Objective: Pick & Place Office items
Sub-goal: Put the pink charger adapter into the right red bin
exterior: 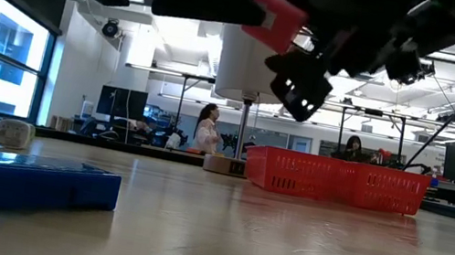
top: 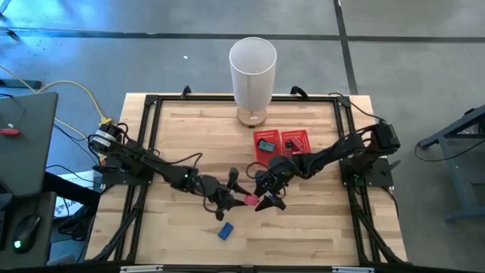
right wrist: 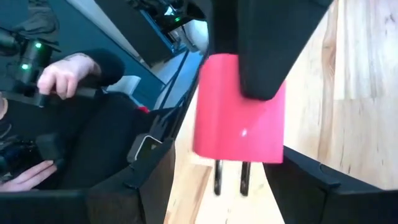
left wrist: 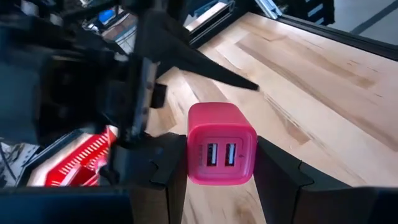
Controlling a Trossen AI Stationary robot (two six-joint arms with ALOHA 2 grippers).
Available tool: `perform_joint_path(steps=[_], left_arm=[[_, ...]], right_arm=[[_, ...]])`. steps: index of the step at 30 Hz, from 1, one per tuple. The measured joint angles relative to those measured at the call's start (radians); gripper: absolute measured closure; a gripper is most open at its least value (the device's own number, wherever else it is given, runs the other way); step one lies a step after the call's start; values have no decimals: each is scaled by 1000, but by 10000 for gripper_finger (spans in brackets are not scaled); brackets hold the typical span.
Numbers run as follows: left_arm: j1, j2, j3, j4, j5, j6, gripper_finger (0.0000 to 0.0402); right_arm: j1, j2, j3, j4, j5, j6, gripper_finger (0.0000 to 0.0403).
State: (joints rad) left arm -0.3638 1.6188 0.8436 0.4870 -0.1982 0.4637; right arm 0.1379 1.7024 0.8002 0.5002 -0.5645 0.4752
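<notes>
A handover is under way above the middle of the table [top: 318,227]: the left claw [top: 229,194] pinches the pink charger [top: 248,200], lifted clear. The right claw [top: 267,199] stands spread around it and, I judge, must close before the left lets go.
</notes>
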Motion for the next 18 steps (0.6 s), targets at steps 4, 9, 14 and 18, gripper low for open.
perform_joint_path(steps=[4,9,14,18], left_arm=[[3,0,0,5,0,-4,264],[6,0,0,1,18,-33,264],[6,0,0,5,51,-43,264],[6,0,0,0,53,-42,264]], right_arm=[[0,26,20,2,0,-5,176],[0,24,44,3,2,-56,176],[-1,24,63,-3,-27,-59,176],[-1,24,63,-6,-12,-96,179]])
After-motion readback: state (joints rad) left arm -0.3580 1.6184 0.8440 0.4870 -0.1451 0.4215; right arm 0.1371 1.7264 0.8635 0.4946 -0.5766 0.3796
